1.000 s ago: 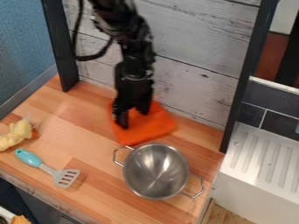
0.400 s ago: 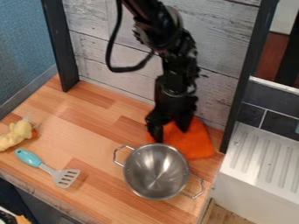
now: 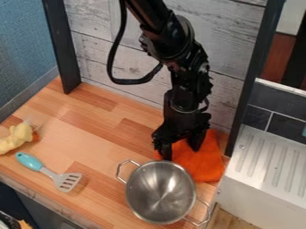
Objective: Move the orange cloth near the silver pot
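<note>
Above the orange cloth, just behind the pot, hangs my gripper point(image 3: 180, 152), its two fingers spread with part of the cloth showing between them. The orange cloth point(image 3: 205, 161) lies rumpled on the wooden counter, at the pot's back right side and close against its rim. The silver pot point(image 3: 160, 193) stands upright and empty, with one wire handle at its upper left and the other at its lower right. Part of the cloth is hidden behind the gripper.
A turquoise-handled spatula point(image 3: 49, 172) and a yellow plush toy point(image 3: 18, 137) lie to the left on the counter point(image 3: 90, 120). A plank wall point(image 3: 95, 49) stands behind. At the right is a white ridged drainboard point(image 3: 272, 161).
The gripper and the orange cloth have moved right and toward the front edge. More recently the pot has shifted a little toward the front. The spatula and toy have stayed put.
</note>
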`<state>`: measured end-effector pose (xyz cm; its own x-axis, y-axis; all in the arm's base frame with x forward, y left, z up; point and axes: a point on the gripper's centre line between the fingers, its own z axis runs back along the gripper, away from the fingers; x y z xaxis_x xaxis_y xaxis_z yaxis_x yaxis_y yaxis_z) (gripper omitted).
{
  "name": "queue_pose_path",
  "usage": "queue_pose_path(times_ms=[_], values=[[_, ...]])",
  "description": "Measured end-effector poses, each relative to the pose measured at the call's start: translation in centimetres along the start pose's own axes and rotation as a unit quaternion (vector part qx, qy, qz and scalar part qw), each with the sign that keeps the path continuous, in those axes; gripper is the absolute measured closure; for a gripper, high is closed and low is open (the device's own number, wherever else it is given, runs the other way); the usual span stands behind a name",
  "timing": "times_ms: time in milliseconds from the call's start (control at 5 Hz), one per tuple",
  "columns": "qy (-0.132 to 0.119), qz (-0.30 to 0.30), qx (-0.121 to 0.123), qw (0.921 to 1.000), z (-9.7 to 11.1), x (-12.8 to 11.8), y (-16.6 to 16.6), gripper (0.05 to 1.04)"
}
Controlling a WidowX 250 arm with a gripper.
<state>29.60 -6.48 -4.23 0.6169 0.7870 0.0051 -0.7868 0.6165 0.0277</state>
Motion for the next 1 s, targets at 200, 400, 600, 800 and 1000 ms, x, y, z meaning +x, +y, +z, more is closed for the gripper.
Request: queue_pose_path(times_ms=[200, 400, 600, 800, 1000], values=[[0.000, -0.006, 0.002, 1.0000, 0.1, -0.3, 0.4, 0.084], [-0.007, -0.016, 0.015, 0.9997, 0.6, -0.2, 1.0, 0.084], [-0.022, -0.012, 0.017, 0.9996, 2.0, 0.3, 1.1, 0.084], [-0.038, -0.014, 0.008, 0.9991, 4.0, 0.7, 1.1, 0.085], [-0.060, -0.015, 0.010, 0.9980, 6.1, 1.3, 1.6, 0.084]])
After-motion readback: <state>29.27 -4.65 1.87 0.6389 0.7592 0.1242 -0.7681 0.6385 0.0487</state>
